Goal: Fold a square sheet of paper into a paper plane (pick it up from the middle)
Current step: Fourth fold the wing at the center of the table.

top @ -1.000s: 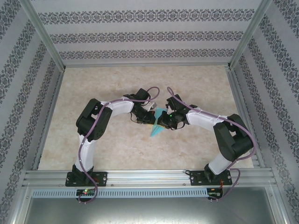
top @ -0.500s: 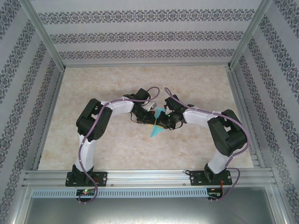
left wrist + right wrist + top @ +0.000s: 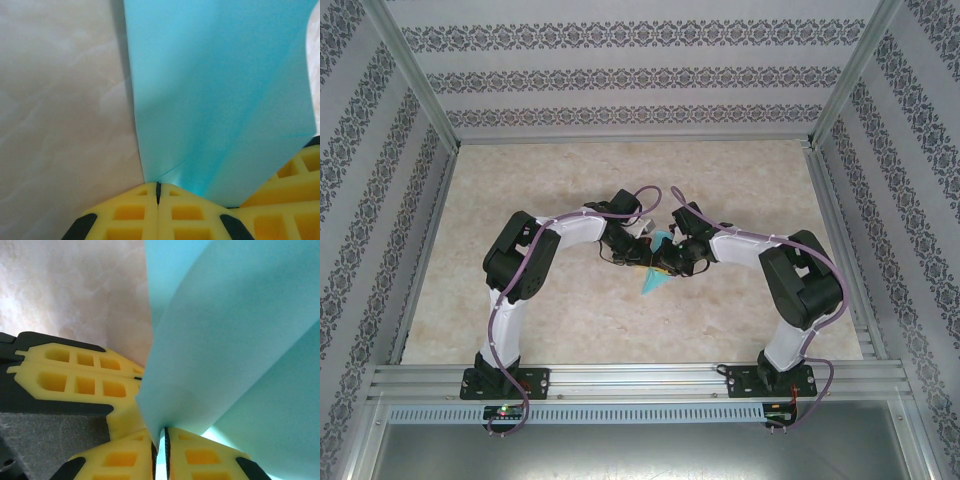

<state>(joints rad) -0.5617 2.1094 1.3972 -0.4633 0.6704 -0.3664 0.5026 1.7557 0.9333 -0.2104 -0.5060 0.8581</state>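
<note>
Here, left gripper [image 3: 158, 190] clamps the paper plane and right gripper [image 3: 161, 440] is slightly open around it [image 3: 215, 100]

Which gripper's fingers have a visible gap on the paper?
The right gripper: a thin slit shows between its fingers where the turquoise paper enters. The left gripper has fingers pressed flush together.

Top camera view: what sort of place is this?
Probably a purpose-built robot test cell: an aluminium frame along the near edge, patterned wall panels boxing in a marble-look table, and the left arm and right arm bolted to that frame.
</note>
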